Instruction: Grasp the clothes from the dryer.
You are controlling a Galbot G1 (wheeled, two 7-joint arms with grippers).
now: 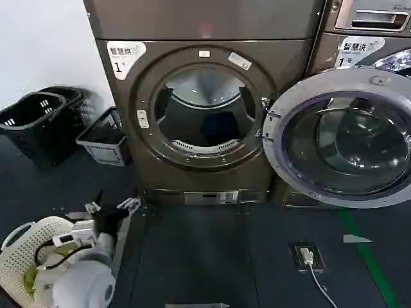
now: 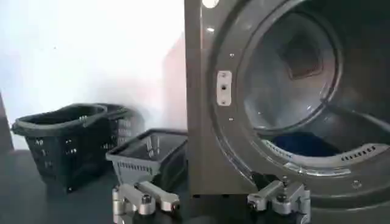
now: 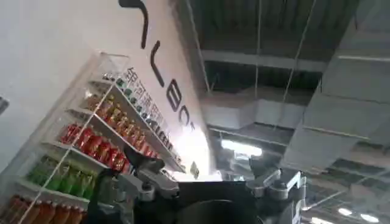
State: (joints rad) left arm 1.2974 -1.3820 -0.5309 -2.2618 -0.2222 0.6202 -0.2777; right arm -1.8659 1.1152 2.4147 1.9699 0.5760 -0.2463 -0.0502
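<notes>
Dark flooring (image 1: 205,256) fronts a white wall with black baskets (image 1: 38,122). Bronze dryer (image 1: 205,115) stands centre, door (image 1: 340,138) swung right, blue clothes (image 2: 304,145) inside. Left gripper (image 2: 210,201) low, fingers spread. Right gripper (image 3: 210,182) spread, aimed ceilingward.

"1" on the dryer's (image 1: 205,115) corner sticker (image 1: 125,56)

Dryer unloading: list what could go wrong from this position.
1. The left gripper sits low beside the white basket, open, well short of the dryer opening; the reach could clip the porthole rim.
2. The dark blue clothes lie deep behind the drum lip, so a grasp may miss them.
3. The open door stands on the right, crowding that side.
</notes>
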